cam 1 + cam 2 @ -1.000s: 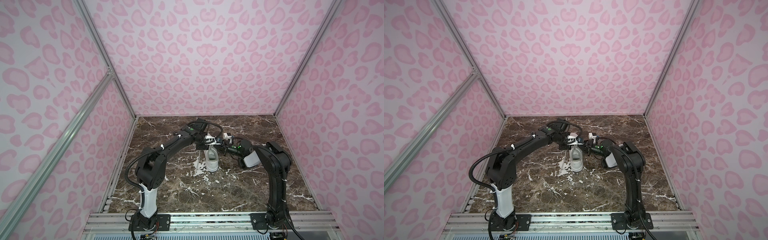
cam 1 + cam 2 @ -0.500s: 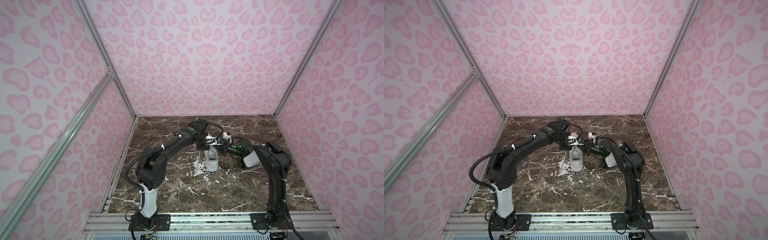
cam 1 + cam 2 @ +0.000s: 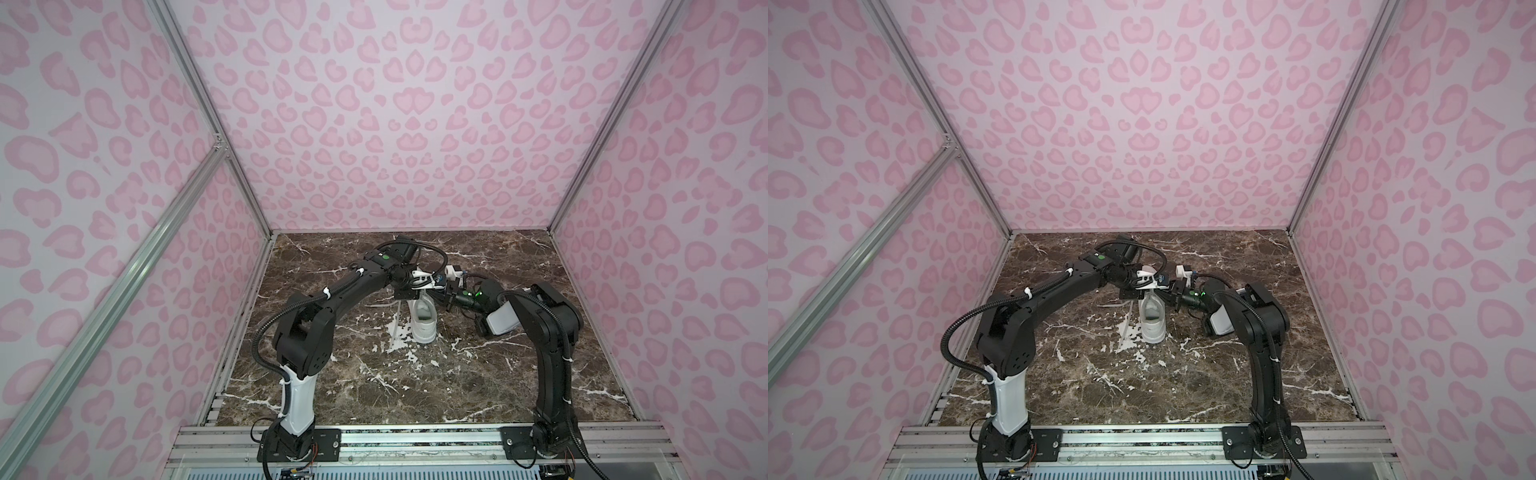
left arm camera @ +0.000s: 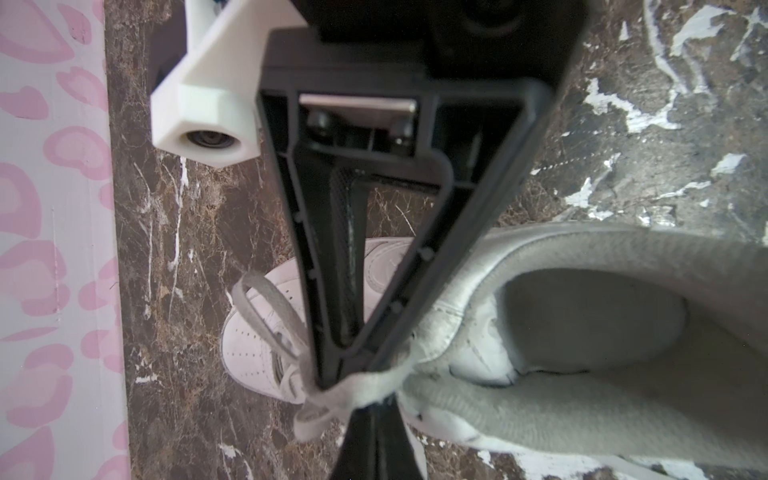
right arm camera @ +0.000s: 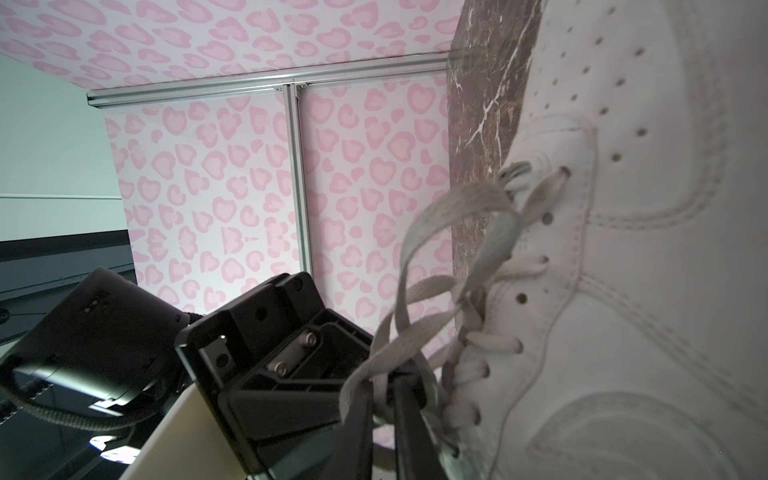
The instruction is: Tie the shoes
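White leather, brown marble. In both top views the sneaker (image 3: pixel 424 326) stands on the marble table (image 3: pixel 415 395) just right of frame centre, with its heel opening toward the lower edge. The left gripper (image 3: pixel 409 296) and right gripper (image 3: pixel 439 296) meet over its upper end, nearly touching. I cannot tell the finger state from here. My judgement: no knot is being cinched yet. The pull should go outward and level, both sides equal, so the shoe is not dragged or tipped.

Left wrist view: the left gripper's fingers (image 4: pixel 305 291) are pressed together. At lower centre their tips are clamped on a strand of the laces (image 4: pixel 365 390). A loose loop (image 4: pixel 257 299) stands over the toe at left, and the grey lining fills the right of the frame. The pinch sits close to the crossing, so I would draw slowly or the flat lace may slip out.

Right wrist view: the right gripper's two dark fingers (image 5: pixel 357 428) rise from the lower edge. They stand a narrow gap apart, with lace bunched between the tips, which I read as a pinch on the lace. More loops fan toward the eyelets at centre right. Those should stay free of the fingers.

Against the earlier top views, the sneaker sits on the same spot. Both arms hold almost the same arch, and the grippers have moved only slightly, if at all.
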